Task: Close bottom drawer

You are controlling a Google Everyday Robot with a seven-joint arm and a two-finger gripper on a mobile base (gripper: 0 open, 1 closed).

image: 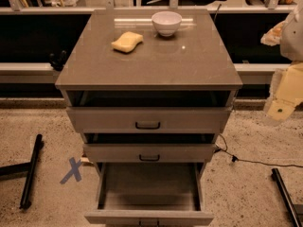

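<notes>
Bottom drawer (pixel 149 189) open; claw (pixel 282 105) at right edge.

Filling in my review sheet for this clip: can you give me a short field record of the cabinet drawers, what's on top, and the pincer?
bottom drawer: pulled far out, nothing visible inside
middle drawer: slightly open
top drawer: slightly open
cabinet top: yellow sponge and white bowl, apart
pincer: right edge of view, off to the cabinet's side, not touching any drawer
closing: not yet done
</notes>
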